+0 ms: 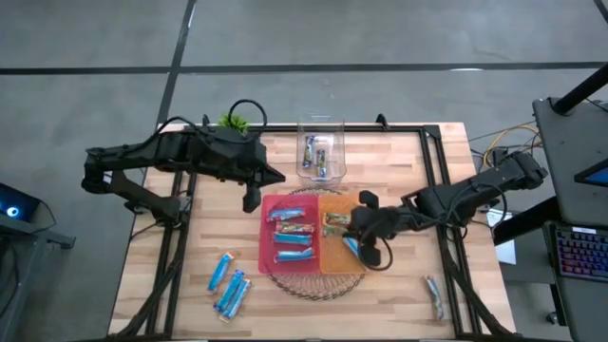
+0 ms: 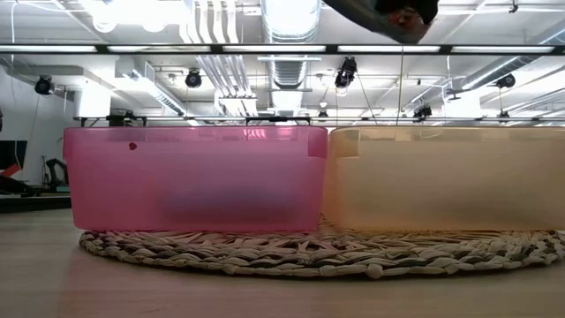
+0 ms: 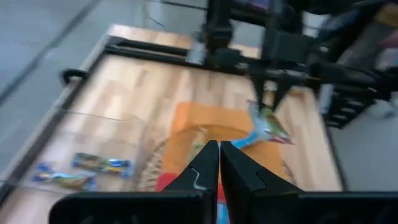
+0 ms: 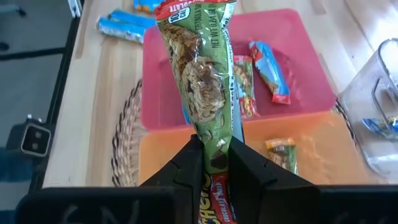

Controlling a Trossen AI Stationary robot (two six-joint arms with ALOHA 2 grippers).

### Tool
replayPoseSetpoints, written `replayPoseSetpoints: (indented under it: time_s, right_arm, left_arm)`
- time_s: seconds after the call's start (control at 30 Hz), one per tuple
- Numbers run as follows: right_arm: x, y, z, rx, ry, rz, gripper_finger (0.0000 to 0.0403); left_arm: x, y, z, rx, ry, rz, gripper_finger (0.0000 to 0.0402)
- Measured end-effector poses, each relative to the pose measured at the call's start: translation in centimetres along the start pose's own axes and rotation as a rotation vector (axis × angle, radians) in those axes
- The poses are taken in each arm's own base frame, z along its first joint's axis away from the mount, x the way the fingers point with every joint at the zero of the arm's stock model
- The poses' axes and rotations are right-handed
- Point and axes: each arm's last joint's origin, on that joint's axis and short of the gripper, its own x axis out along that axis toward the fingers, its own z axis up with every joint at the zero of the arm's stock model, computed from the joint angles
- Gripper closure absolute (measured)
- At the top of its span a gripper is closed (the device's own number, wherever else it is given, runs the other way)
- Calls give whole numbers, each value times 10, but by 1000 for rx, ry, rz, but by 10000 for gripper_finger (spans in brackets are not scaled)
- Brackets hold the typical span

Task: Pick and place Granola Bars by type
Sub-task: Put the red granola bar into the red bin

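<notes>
Roughly midway, I'd judge. Going left to right on the tabletop (image 1: 399, 161): a few blue bars (image 1: 229, 282) loose at the near left, not yet sorted; left gripper (image 1: 252, 201) closed, empty, hovering beside the pink bin (image 1: 269, 249); that bin holds several bars (image 1: 293, 233); clear container (image 1: 320, 152) at the back holds a few more. Orange bin (image 1: 334, 258) has a couple. Right gripper (image 4: 214, 163), over the orange bin, is clamped on a green-wrapped granola bar (image 4: 202, 74). One stray bar (image 1: 434, 294) lies near right.
</notes>
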Motion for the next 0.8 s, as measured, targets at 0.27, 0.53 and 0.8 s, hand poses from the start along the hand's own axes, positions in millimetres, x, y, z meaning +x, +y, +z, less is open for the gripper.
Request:
replayPoseSetpoints:
  time_s: [0.27,0.53,0.8]
  right_arm:
    - [-5,-5,16,39,-72,4,351]
    - [-18,-20,49,116,-198,15,351]
    - [-38,-38,80,180,-291,58,351]
  left_arm:
    - [-36,6,-5,-10,-112,56,402]
    - [-50,14,-37,-19,-105,104,402]
    - [-62,19,-52,-20,-153,143,402]
